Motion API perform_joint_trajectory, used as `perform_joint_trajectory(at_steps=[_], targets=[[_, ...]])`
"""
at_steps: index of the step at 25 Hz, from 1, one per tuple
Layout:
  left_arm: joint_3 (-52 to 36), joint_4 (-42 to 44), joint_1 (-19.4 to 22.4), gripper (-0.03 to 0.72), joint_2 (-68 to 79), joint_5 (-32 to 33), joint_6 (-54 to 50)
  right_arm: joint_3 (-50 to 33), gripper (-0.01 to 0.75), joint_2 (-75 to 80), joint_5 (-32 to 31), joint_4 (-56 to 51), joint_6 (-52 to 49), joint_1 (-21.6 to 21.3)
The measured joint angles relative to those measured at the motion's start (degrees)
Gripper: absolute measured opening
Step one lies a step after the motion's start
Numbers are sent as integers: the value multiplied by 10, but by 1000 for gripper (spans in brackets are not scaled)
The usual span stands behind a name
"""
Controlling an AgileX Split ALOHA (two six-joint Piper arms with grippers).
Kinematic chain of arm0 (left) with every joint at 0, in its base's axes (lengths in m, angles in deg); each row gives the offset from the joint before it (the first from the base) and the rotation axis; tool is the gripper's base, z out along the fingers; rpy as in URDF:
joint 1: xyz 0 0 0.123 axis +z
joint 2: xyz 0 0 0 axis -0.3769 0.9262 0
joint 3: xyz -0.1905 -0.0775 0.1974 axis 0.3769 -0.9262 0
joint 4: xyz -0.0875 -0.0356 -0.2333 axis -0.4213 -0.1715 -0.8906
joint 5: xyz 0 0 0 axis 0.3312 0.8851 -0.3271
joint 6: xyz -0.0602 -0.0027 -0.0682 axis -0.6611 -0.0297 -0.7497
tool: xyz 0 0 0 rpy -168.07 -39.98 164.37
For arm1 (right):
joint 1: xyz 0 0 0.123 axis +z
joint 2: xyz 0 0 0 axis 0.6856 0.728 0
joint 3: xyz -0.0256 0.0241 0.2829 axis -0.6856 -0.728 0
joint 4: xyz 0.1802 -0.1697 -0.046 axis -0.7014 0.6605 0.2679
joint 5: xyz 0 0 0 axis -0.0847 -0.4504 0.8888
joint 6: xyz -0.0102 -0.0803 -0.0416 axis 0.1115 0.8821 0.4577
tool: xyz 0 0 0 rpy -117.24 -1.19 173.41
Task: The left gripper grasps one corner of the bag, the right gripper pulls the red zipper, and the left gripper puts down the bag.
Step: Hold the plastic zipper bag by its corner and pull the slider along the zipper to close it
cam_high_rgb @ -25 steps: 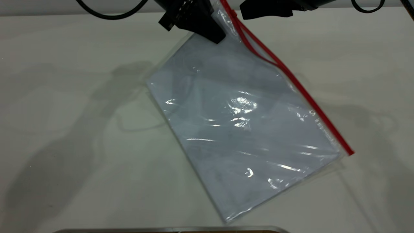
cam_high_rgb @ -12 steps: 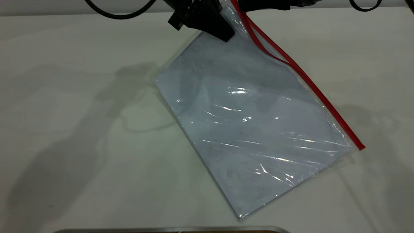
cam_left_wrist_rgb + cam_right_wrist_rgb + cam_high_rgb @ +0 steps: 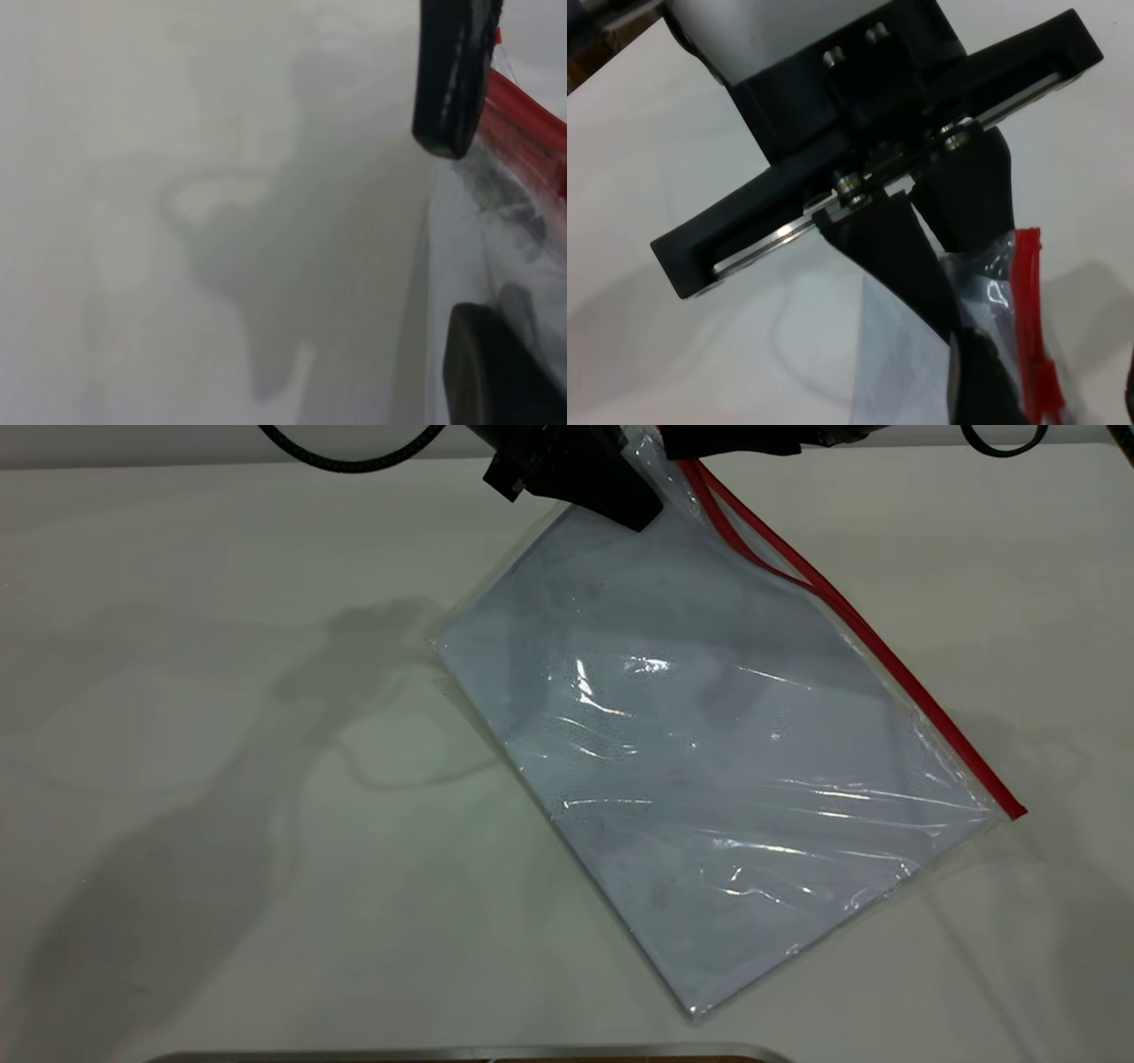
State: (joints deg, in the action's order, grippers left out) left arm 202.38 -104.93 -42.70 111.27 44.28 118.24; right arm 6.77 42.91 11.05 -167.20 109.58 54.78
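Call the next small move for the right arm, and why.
Probably: bring the right gripper onto the slider tab and grip it. The left gripper already holds the corner of the bag lifted, the red zipper gapes only near that end, and the rest looks sealed to the far corner.

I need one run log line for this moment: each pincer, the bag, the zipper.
left pincer: shut on corner of the bag | right pincer: at red zipper, partly open | bag: hanging tilted
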Motion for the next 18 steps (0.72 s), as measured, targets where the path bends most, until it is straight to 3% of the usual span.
perform_joint_trajectory(at_steps=[9, 18], targets=[[0, -3, 0, 53, 0, -1, -28, 0, 409, 0, 9, 0, 0, 0], [0, -8, -2, 53, 0, 0, -30, 0, 216, 0, 11, -2, 2, 0]])
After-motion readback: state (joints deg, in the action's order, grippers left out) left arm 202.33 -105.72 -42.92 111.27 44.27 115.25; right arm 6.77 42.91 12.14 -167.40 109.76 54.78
